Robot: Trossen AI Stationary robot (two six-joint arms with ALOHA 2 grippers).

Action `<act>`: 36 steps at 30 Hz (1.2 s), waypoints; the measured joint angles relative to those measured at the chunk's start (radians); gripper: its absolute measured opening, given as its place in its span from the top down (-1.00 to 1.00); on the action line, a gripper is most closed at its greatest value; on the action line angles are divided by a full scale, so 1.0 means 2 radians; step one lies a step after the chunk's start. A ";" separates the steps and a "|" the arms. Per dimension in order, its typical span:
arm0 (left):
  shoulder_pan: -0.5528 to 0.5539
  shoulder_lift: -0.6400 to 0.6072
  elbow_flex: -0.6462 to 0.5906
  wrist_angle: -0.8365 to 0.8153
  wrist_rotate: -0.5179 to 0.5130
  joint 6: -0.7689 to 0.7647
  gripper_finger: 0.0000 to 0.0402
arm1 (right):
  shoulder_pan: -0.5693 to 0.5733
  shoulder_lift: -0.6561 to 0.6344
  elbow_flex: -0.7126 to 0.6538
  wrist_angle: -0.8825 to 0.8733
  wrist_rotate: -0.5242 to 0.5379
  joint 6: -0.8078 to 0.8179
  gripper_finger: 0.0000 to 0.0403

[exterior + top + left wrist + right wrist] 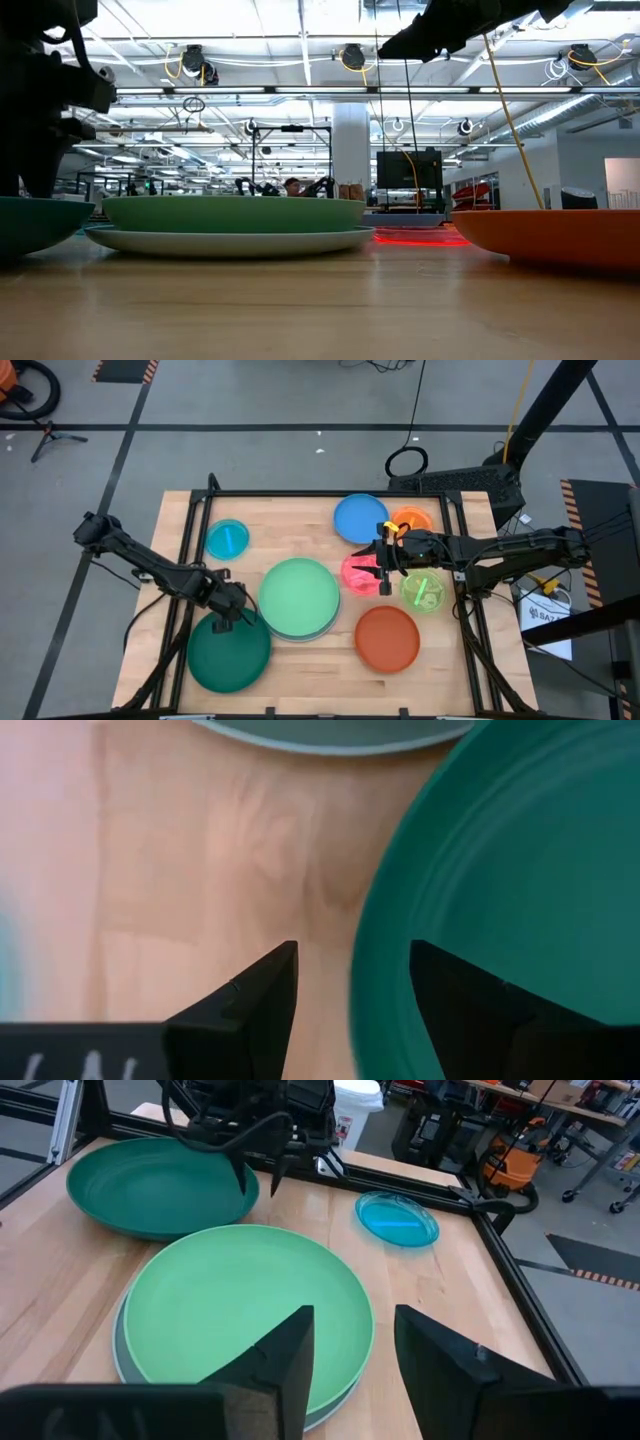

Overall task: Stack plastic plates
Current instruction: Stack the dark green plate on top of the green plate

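My left gripper (241, 621) (350, 1010) is open at the far rim of the large dark green plate (229, 651) (520, 870). One finger hangs over the bare table and the other over the plate's inside. The light green plate (299, 596) (245, 1305) sits in the pale blue plate (230, 241). My right gripper (381, 568) (355, 1350) is open and raised above the pink plate (357, 572). The lime plate (423, 592), orange-red plate (387, 638), blue plate (360, 518), small orange plate (413, 520) and cyan plate (227, 538) lie singly on the table.
A black frame (330, 493) runs along the table's far and side edges. Bare wood shows between the cyan plate and the light green stack and along the near edge. Beyond the table is a workshop with a monitor (408, 170) and a person (291, 186) far off.
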 joint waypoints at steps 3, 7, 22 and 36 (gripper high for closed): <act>0.000 0.000 -0.016 0.023 0.008 -0.003 0.00 | 0.000 0.000 0.000 0.000 0.000 0.000 0.34; 0.000 0.000 -0.032 0.036 0.009 -0.006 0.00 | 0.000 0.000 0.000 0.000 0.000 0.000 0.34; 0.000 0.000 -0.055 0.085 0.029 -0.013 0.09 | 0.000 0.002 0.000 0.000 0.000 0.000 0.34; 0.000 -0.001 -0.054 0.082 0.055 0.013 0.81 | 0.000 0.002 0.000 0.000 0.000 0.000 0.34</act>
